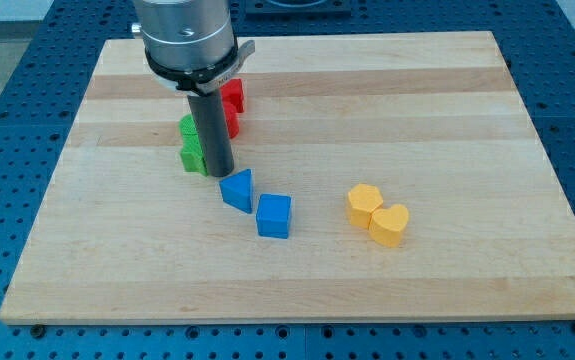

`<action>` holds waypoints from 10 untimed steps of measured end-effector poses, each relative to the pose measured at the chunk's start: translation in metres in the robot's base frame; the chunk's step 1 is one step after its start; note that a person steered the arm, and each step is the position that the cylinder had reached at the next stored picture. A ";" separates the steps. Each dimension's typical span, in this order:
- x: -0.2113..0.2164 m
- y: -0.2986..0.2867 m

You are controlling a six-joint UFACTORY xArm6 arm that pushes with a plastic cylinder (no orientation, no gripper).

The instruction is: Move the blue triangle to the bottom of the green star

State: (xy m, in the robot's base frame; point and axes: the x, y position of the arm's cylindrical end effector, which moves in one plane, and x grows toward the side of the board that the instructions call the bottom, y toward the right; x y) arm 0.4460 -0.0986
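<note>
The blue triangle (237, 189) lies near the board's middle, just below and right of the green blocks. The green star (194, 156) is partly hidden behind my rod; another green block (188, 127) sits right above it. My tip (218, 174) rests on the board between the green star and the blue triangle, touching or almost touching the triangle's upper left edge. A blue cube (274, 215) sits just right and below the triangle.
Two red blocks (232, 95) stand above the green ones, partly hidden by the arm. A yellow block (364, 204) and a yellow heart (389, 224) sit together at the right. The wooden board (297, 290) lies on a blue perforated table.
</note>
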 end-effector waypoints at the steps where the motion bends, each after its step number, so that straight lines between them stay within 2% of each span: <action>1: 0.000 -0.008; 2: 0.000 -0.015; 3: 0.000 0.010; 4: 0.000 0.069; 5: 0.025 0.088; 6: 0.059 0.084; 7: 0.065 0.062; 10: 0.051 0.027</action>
State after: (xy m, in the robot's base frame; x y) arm 0.4972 -0.0714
